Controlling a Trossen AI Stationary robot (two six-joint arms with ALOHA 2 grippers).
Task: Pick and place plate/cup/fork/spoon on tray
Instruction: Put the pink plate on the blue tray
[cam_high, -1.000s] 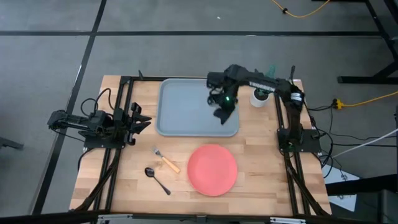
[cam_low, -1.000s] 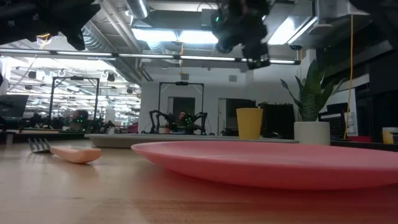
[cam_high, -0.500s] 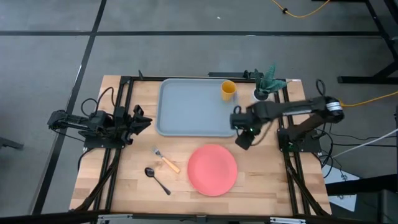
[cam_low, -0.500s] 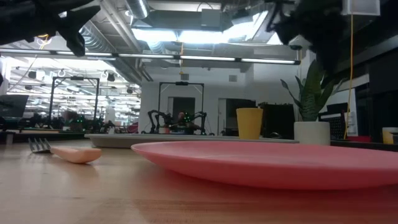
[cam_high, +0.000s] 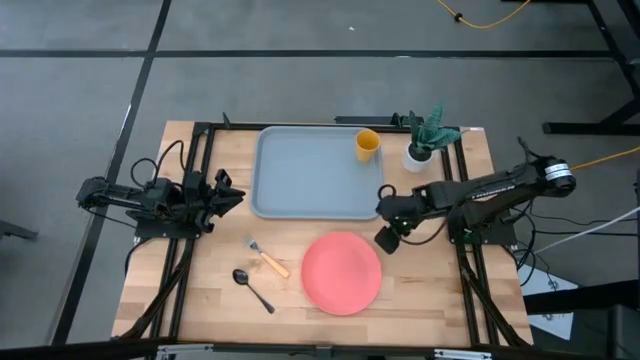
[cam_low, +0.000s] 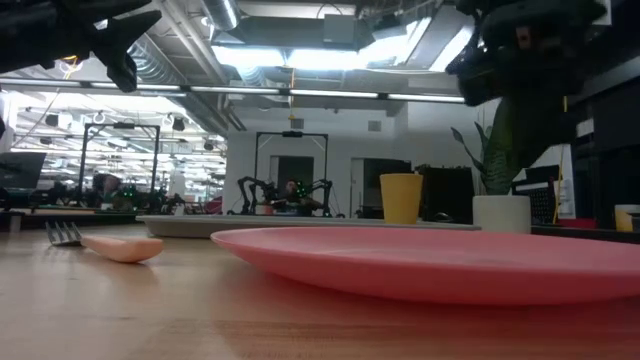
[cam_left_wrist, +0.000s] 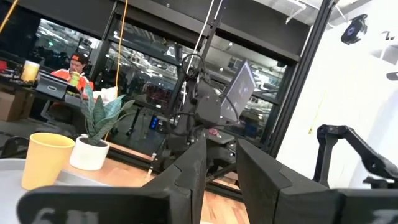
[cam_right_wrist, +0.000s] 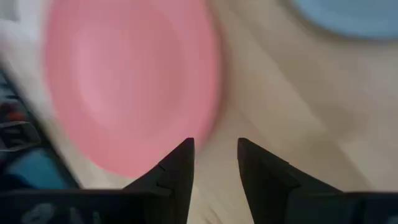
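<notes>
The coral-pink plate (cam_high: 342, 272) lies flat on the table near the front. It also shows in the low view (cam_low: 420, 262) and the right wrist view (cam_right_wrist: 130, 81). The yellow cup (cam_high: 367, 145) stands upright in the far right corner of the blue-grey tray (cam_high: 300, 175). The orange-handled fork (cam_high: 268, 261) and the dark spoon (cam_high: 253, 288) lie on the wood left of the plate. My right gripper (cam_high: 385, 241) (cam_right_wrist: 214, 163) is open and empty, above the table just off the plate's far right rim. My left gripper (cam_high: 230, 193) (cam_left_wrist: 217, 168) is open and empty at the table's left side.
A white pot with a green plant (cam_high: 425, 140) stands on the table right of the tray, by the cup. Dark frame rails run along the table's left and right sides. Bare wood lies between the tray and the plate.
My right gripper has left the tray's right part, above where the cup stands, and gone toward the table's near and right side. It now hangs beside the plate's far right rim. The cup stays upright on the tray.
</notes>
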